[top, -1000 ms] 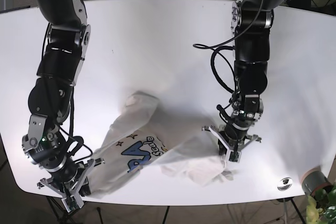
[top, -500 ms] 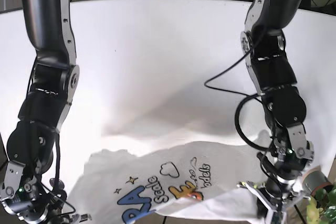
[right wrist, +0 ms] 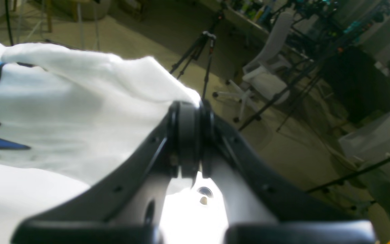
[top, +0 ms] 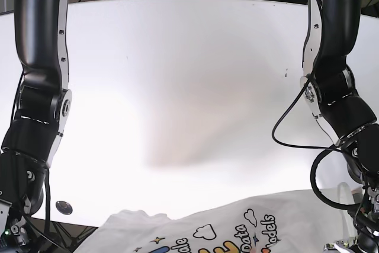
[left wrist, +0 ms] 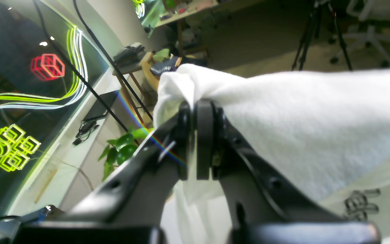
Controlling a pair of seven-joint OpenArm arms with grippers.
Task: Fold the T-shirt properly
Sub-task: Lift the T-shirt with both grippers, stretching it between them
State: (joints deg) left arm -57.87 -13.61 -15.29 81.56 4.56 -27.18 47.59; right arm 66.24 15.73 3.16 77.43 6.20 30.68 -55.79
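Both hands clamp T-shirt (left wrist: 300,115) corners | left hand (left wrist: 198,112) — right hand (right wrist: 190,112)

T-shirt (top: 237,229) cut off by base view's bottom edge.

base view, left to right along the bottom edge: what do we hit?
right arm → small round metal fitting on the table → T-shirt, printed side up → left arm. Neither gripper shows fully in this view.
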